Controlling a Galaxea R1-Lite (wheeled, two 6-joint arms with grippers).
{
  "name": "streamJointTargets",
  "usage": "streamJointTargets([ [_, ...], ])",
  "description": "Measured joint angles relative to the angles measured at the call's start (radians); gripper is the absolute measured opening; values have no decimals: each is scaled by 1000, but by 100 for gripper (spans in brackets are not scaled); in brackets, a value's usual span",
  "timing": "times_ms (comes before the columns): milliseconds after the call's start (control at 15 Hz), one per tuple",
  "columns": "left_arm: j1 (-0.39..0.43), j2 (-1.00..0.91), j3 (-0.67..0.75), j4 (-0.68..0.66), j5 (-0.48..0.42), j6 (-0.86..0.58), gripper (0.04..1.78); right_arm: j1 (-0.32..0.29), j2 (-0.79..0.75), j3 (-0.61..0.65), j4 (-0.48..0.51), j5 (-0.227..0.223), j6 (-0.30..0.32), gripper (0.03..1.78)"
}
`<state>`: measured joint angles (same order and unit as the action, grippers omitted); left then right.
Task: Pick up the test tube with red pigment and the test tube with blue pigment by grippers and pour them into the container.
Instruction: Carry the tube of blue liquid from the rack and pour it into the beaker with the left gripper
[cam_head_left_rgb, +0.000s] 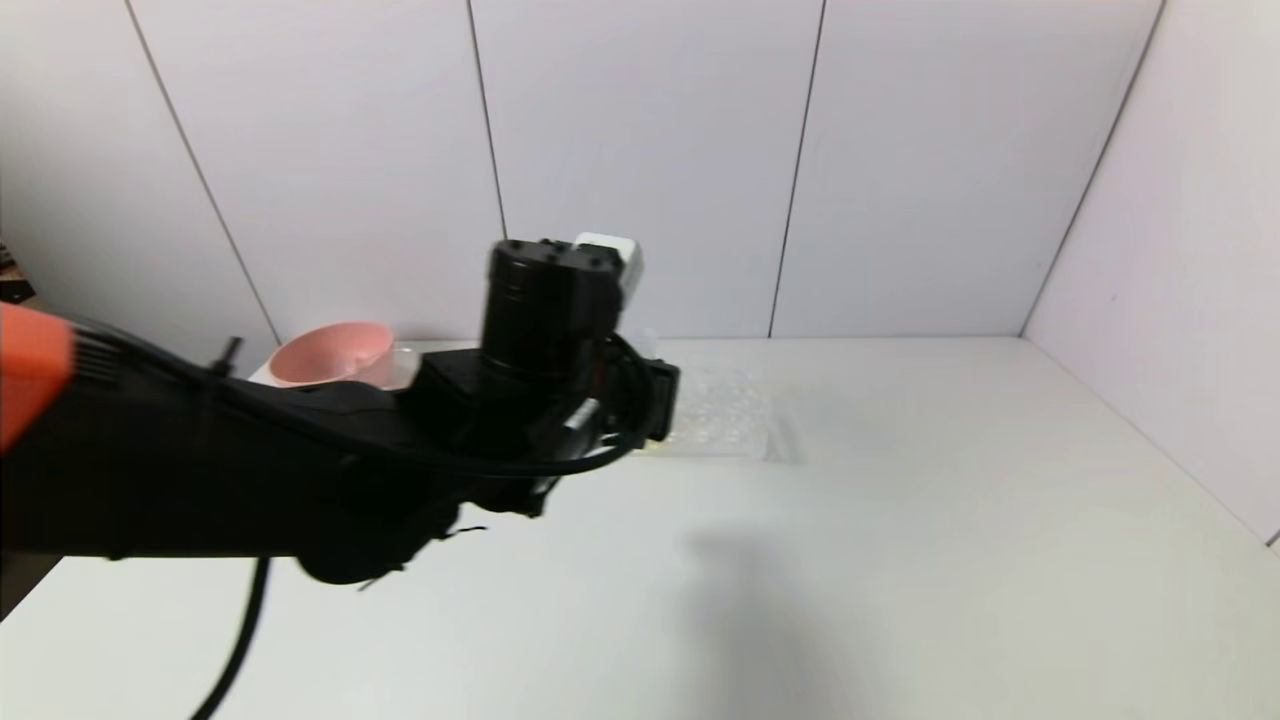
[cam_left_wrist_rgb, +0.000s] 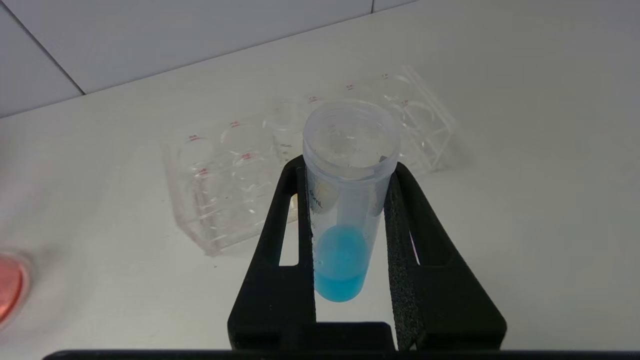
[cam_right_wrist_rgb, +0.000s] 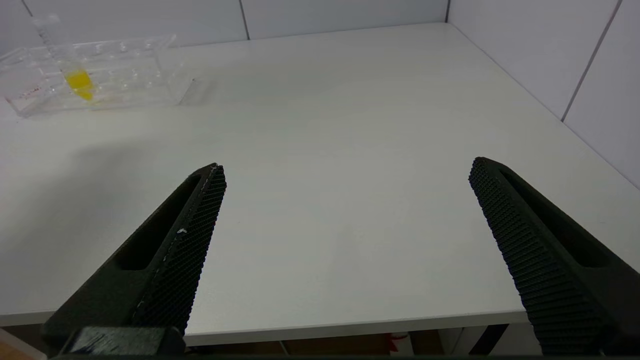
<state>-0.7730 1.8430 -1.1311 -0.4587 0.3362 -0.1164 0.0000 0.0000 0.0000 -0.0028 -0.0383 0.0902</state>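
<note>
While clamped in the left end effector (cam_left_wrist_rgb: 350, 225) above the counter (cam_left_wrist_rgb: 525, 200), near the rack (cam_left_wrist_rgb: 225, 195), could spill test tube with blue pigment (cam_left_wrist_rgb: 345, 210) if tilted early; right end effector (cam_right_wrist_rgb: 345, 250) spread, empty.

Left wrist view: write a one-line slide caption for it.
Left end effector clamps the open test tube with blue pigment, held above the white table in front of the clear tube rack.

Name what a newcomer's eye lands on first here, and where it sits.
The left hand grips the test tube with blue pigment upright above the table, in front of the clear rack. The right hand hangs open near the table's edge. A yellow tube stands in the rack.
</note>
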Motion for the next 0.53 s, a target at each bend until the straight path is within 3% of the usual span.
streamJointTargets([
  [267,335,-258,255,-28,-430,109,43,0,0,0,0,0,0,177],
  [533,721,-375,330,27,-845,219,43,0,0,0,0,0,0,177],
])
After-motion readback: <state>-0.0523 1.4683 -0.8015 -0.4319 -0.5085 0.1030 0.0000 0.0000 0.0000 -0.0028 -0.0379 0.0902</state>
